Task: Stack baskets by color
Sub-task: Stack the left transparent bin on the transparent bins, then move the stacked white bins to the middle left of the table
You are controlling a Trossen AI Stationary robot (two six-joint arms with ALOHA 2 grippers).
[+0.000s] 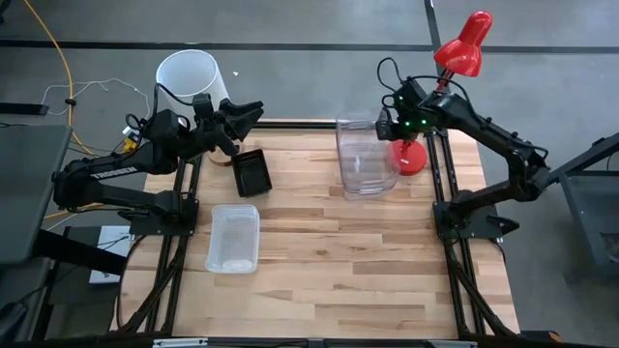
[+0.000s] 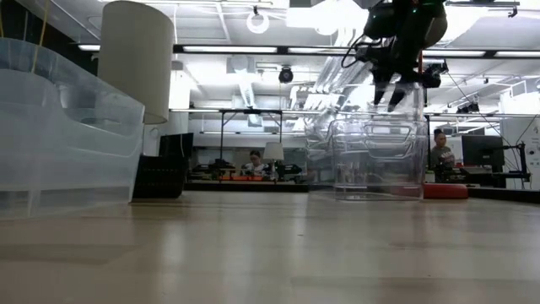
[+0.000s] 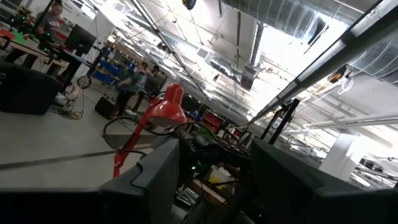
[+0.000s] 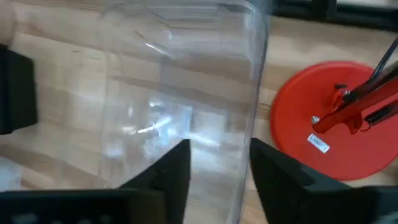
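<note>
Right gripper [image 1: 385,129] hung over the far right of the wooden table [image 1: 319,280], its fingers straddling the right-hand wall of the large clear plastic basket [image 1: 366,159]. In the right wrist view the clear wall ran between the two dark fingers with a gap either side, so the jaws stood apart and not clamped; my reading is that this basket was just being let go. The clear basket stood upright on the table, just beside the round red base of the red desk lamp [image 1: 413,157].

Left gripper [image 1: 244,114] waited raised at the far left, jaws apart, holding nothing, above the small black perforated basket [image 1: 251,172]. The frosted translucent white basket [image 1: 233,238] lay nearer the front, apart from both. Tall white cylinder lampshade [image 1: 189,77] stood beyond the table's far left corner.
</note>
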